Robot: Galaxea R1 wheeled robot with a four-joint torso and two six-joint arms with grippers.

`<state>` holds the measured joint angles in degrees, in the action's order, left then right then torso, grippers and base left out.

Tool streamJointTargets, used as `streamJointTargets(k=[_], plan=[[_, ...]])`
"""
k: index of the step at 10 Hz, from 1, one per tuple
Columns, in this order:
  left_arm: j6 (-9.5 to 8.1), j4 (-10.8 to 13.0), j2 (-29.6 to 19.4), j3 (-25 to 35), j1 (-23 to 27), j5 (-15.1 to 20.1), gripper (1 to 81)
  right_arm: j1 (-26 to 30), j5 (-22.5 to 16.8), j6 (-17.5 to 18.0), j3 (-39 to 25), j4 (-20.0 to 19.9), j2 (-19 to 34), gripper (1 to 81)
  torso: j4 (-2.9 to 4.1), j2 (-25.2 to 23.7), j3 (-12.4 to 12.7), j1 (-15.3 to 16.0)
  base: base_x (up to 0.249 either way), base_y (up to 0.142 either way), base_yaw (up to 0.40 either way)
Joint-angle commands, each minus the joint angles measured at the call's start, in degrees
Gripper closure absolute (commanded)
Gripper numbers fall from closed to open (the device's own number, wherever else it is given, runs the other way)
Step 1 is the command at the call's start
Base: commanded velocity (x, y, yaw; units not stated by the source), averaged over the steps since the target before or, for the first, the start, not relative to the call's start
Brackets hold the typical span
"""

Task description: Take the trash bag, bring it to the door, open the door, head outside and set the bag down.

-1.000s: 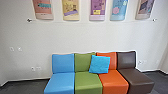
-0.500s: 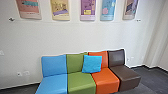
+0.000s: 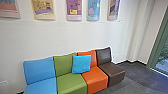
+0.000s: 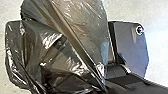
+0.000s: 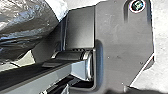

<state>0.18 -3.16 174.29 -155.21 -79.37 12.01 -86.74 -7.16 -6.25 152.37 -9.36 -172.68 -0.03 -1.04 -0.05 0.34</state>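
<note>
Cushion point(image 3: 81, 64) on the seats point(image 3: 71, 82), posters point(image 3: 74, 10) on the wall point(image 3: 62, 37) behind, glass point(image 3: 163, 60) to the right

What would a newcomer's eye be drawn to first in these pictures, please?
Probably the row of seats in blue, green, orange and brown along the pale wall in the head view. A bright blue cushion leans where the green and orange backs meet. In the left wrist view, the shiny, dark trash bag looms large.
</note>
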Motion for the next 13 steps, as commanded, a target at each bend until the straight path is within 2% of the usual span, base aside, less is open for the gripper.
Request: streamJointTargets(k=[1, 2, 13], plan=[[0.34, 0.34, 0.10, -0.01, 3.83, 3.64, 81.1, 3.10, -3.74, -0.25, -0.15, 0.13, -0.15, 1.0, 0.03, 0.00, 0.00, 0.00, 0.000, 0.000, -0.266], [0.34, 0.34, 0.10, -0.01, 3.82, 3.64, 81.1, 3.10, -3.74, -0.25, -0.15, 0.13, -0.15, 1.0, -0.29, 0.00, 0.00, 0.00, 0.000, 0.000, -0.266], [0.43, 0.43, -0.08, -0.01, 3.74, 3.11, 81.1, 3.01, -2.95, 0.01, -0.15, 0.57, -0.85, 1.0, -0.24, 0.00, 0.00, 0.00, 0.000, 0.000, -0.301]])
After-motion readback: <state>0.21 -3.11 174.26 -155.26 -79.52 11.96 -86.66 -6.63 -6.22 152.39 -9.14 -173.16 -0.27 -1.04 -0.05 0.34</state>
